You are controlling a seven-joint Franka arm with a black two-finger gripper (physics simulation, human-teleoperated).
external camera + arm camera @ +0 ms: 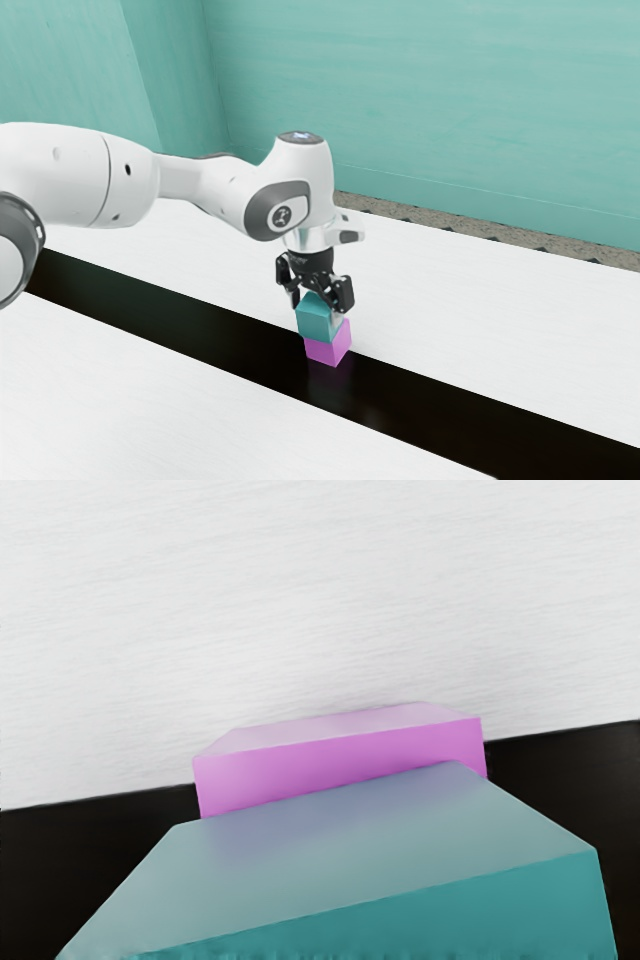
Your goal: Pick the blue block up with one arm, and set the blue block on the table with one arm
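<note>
One blue block (315,321), held between the jaws of the gripper (317,308), its lower part projecting below them; one pink block (326,350), beneath jaws and blue block.

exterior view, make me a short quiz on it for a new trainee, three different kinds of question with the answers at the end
1. Multiple choice: In this view the blue block partly covers the other block. What colour is that other block?
A) yellow
B) pink
C) green

2. True or false: The claw is nearer to the other block than to the blue block.

3. Fill in the missing word: The long strip running across the white table is ____ in colour.

Key: 1. B; 2. false; 3. black
</note>
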